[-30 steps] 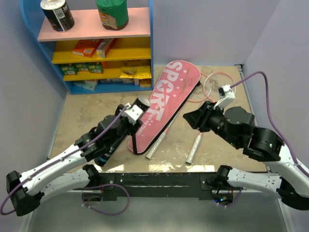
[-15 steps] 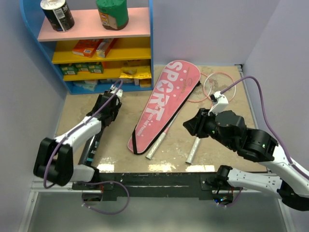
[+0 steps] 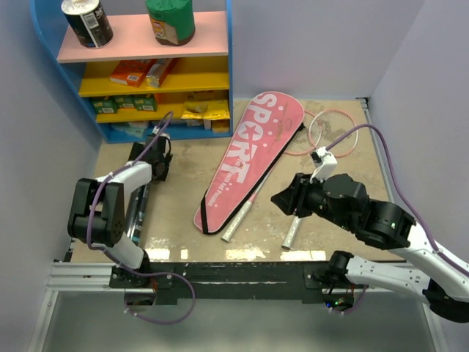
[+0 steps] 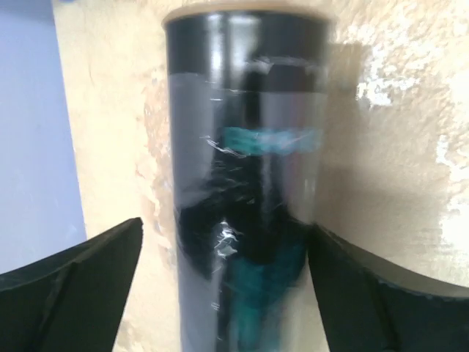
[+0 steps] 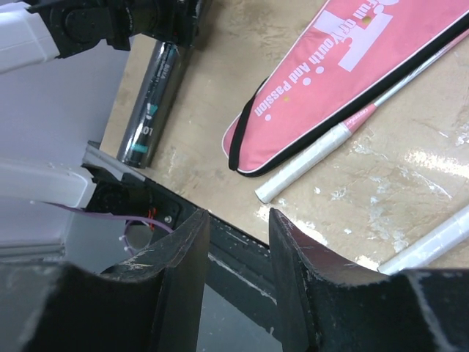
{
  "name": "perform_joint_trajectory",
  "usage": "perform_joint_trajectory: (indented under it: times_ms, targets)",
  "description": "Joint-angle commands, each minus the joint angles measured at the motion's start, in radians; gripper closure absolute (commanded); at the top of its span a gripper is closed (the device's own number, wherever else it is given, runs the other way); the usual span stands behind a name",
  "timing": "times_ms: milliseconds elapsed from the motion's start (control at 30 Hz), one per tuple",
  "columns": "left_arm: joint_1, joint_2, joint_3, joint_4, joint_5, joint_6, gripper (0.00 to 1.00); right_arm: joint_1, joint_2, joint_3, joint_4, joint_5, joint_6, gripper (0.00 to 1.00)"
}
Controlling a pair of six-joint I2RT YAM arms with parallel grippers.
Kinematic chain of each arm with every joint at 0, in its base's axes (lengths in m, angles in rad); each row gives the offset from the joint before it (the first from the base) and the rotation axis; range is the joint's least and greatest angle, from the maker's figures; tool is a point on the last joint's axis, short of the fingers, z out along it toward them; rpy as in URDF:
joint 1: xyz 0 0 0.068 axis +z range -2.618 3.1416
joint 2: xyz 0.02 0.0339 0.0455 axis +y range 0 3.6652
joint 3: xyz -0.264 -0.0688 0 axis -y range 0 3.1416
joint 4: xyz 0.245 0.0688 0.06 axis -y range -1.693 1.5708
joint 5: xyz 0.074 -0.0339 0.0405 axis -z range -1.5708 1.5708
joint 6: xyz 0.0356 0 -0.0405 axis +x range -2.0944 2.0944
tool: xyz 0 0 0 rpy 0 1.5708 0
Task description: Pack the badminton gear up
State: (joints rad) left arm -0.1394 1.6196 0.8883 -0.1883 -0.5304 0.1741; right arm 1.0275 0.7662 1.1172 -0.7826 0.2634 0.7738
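Observation:
The pink cover (image 3: 249, 158) marked "SPORT" lies flat at mid-table, and also shows in the right wrist view (image 5: 352, 66). A racket handle (image 3: 238, 220) pokes out beside its near end. A second racket (image 3: 293, 231) lies to the right, its pink head (image 3: 333, 132) by the cover's top. The long black tube (image 3: 135, 220) lies along the left side. My left gripper (image 3: 152, 155) is over the tube's far end, open, with the tube (image 4: 242, 183) between its spread fingers. My right gripper (image 3: 282, 202) hovers above the second handle, open and empty (image 5: 238, 249).
A blue shelf unit (image 3: 146, 66) with snack cans and boxes stands at the back left. Walls close in on both sides. The black base rail (image 3: 234, 268) runs along the near edge, and it shows between my right fingers (image 5: 242, 257).
My left arm swung left, away from the pink cover, folded back over the tube's far end, and its jaws widened. My right gripper drifted left and nearer, opening slightly.

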Motion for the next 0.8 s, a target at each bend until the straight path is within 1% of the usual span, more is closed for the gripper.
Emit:
perform_joint_trajectory:
  times_ms: [0,100,233,333,367,433,467,533,567,600,633,700,733,767]
  targets:
    - [0.004,-0.024,0.047,0.079,-0.077,0.015,0.00,0.003,-0.038,-0.013,0.032,-0.015,0.015,0.57]
    - [0.004,-0.088,0.064,0.105,-0.080,0.039,0.00,0.003,-0.045,-0.028,0.034,-0.024,0.018,0.56]
    - [-0.009,-0.203,0.109,0.099,-0.005,0.051,0.00,0.003,-0.030,-0.051,0.049,-0.042,0.022,0.55]
    - [-0.080,-0.286,0.113,0.082,0.047,0.074,0.00,0.003,-0.019,-0.066,0.059,-0.026,0.024,0.54]
    - [-0.144,-0.300,0.115,0.082,0.037,0.080,0.00,0.003,-0.009,-0.071,0.062,-0.018,0.022,0.53]
    - [-0.208,-0.322,0.129,0.041,0.018,0.076,0.00,0.005,0.002,-0.074,0.065,-0.004,0.024,0.52]
    - [-0.254,-0.331,0.133,0.023,0.030,0.032,0.00,0.003,0.021,-0.074,0.068,-0.001,0.022,0.51]
    - [-0.305,-0.380,0.130,-0.013,0.104,-0.020,0.00,0.003,0.039,-0.068,0.062,0.017,0.022,0.49]
    - [-0.328,-0.418,0.126,-0.019,0.133,-0.071,0.00,0.003,0.044,-0.068,0.057,0.032,0.021,0.48]
    - [-0.359,-0.432,0.121,-0.028,0.144,-0.099,0.00,0.003,0.054,-0.068,0.052,0.049,0.022,0.47]
    - [-0.434,-0.443,0.124,-0.039,0.145,-0.131,0.00,0.002,0.061,-0.068,0.049,0.084,0.024,0.44]
    - [-0.529,-0.440,0.127,-0.053,0.142,-0.197,0.00,0.002,0.074,-0.071,0.037,0.114,0.033,0.42]
    - [-0.624,-0.423,0.142,-0.056,0.117,-0.214,0.00,0.000,0.077,-0.072,0.034,0.128,0.038,0.41]
    - [-0.669,-0.371,0.153,-0.068,0.110,-0.231,0.00,-0.004,0.082,-0.074,0.028,0.146,0.038,0.40]
